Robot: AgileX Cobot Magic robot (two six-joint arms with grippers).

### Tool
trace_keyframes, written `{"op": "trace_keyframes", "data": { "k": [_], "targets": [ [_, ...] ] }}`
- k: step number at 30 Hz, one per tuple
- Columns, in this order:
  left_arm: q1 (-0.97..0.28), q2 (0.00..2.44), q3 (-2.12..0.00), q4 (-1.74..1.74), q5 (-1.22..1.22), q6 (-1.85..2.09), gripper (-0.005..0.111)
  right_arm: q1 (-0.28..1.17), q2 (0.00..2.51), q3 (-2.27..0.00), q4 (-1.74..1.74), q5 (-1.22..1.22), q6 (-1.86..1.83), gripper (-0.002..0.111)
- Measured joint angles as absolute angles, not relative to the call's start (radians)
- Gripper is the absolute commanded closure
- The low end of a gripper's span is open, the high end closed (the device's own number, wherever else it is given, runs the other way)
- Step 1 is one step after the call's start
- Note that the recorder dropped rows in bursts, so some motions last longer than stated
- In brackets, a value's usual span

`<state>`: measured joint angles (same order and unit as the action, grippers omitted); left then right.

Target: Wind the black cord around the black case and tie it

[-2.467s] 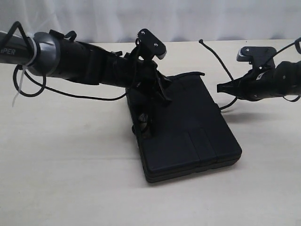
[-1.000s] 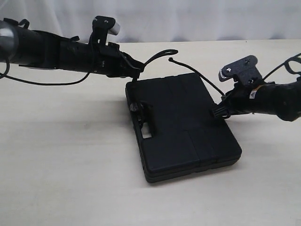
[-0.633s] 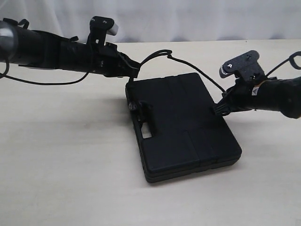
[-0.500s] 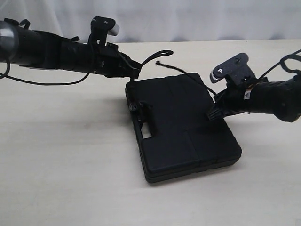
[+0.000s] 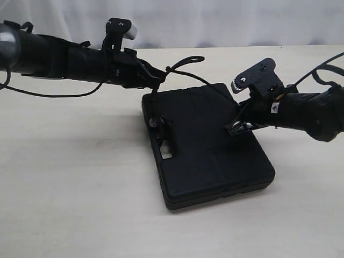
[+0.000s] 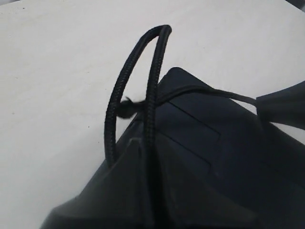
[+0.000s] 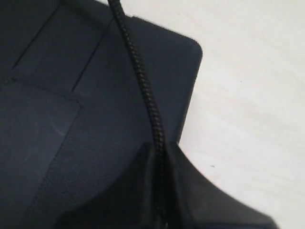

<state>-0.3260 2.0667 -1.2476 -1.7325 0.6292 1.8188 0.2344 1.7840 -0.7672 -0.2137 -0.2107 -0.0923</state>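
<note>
Underneath everything lies a pale, cream-coloured tabletop point(image 5: 80, 209), and behind it hangs a white draped backdrop point(image 5: 226, 21). I count one black case point(image 5: 215, 161), one black cord point(image 5: 186, 60), and two arms of mine, the left arm point(image 5: 64, 60) and the right arm point(image 5: 309, 110), each ending in one gripper.

The case lies flat near the middle of the table, lid up, with its handle slot point(image 5: 166, 153) on the side toward my left arm. My left gripper point(image 5: 157, 80) hovers just above the case's far left corner, its jaws pinched tight on the cord. In my left wrist view, a doubled loop of the braid stands up out of the closed fingertips, and a small frayed bit sticks out where a strand crosses it.

From that loop the cord runs over the far part of the lid to my right gripper point(image 5: 234, 129). That gripper sits low over the case's right side, its jaws likewise clamped on the cord. In my right wrist view, the braid comes straight into the closed fingertips above the lid, near a rounded corner. I cannot tell whether the cord touches the lid between the two grippers.
</note>
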Motion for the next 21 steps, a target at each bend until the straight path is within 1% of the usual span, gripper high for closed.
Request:
{"op": "trace_keyframes", "data": {
  "k": [6,11,17,20,21],
  "targets": [
    [-0.326,2.067,-1.248,-1.732,0.765,1.845,0.107,0.234,1.784,-0.767,-0.163,-0.295,-0.069,0.104],
    [-0.326,2.067,-1.248,-1.721,0.865,1.944,0.107,0.234,1.784,-0.767,-0.143,-0.335,-0.035,0.104],
    [-0.326,2.067,-1.248,-1.572,0.87,2.034,0.107,0.234,1.784,-0.766,-0.14,-0.38,0.042,0.104],
    [-0.332,2.067,-1.248,-1.567,0.874,2.043,0.106,0.234,1.784,-0.763,-0.143,-0.394,0.08,0.104],
    [-0.34,2.067,-1.248,-1.565,0.874,2.056,0.104,0.234,1.784,-0.763,-0.165,-0.398,0.11,0.104]
  ]
}}
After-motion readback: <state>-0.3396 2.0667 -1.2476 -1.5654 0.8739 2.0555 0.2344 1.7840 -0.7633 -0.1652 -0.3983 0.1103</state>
